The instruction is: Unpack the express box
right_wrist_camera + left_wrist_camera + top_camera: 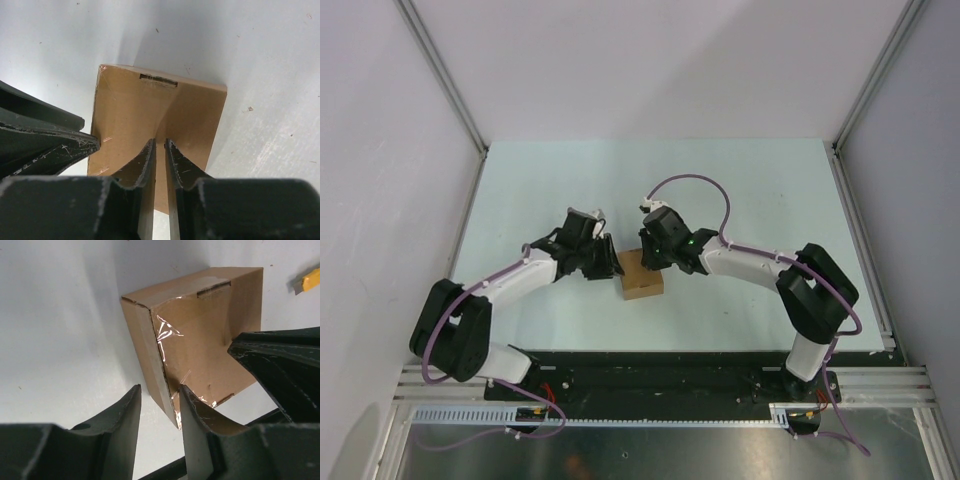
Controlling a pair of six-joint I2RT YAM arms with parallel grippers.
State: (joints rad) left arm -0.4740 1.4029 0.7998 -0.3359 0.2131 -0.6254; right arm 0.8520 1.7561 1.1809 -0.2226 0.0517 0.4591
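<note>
— Where does the box (642,281) sit?

— On the table (740,180), toward the near side and about midway across, right between the two grippers. Its top is closed. The left wrist camera shows shiny tape (161,335) running along one top edge.

— And the left gripper (611,267)?

— It comes at the box from the left. Its fingers (120,430) stand apart, and the taped edge runs down into the gap between them (whether either finger actually presses on the cardboard cannot be told).

— The right gripper (651,261)?

— It reaches in from the right, over the box top. Seen from its own camera, its fingers (145,165) are all but together, with only a thin slit left between them. The tips are on or just above the cardboard. Nothing can be made out in the slit, so whether they nip anything cannot be told.

— How close are the two grippers?

— Near, but apart. In the right wrist view a left finger comes in to the box's left edge, just beside the right fingers.

— Anything else there?

— A knife (310,280), yellow with a grey tip, lies on the table past the box's far corner and apart from it. It shows only at the edge of the left wrist view.
</note>
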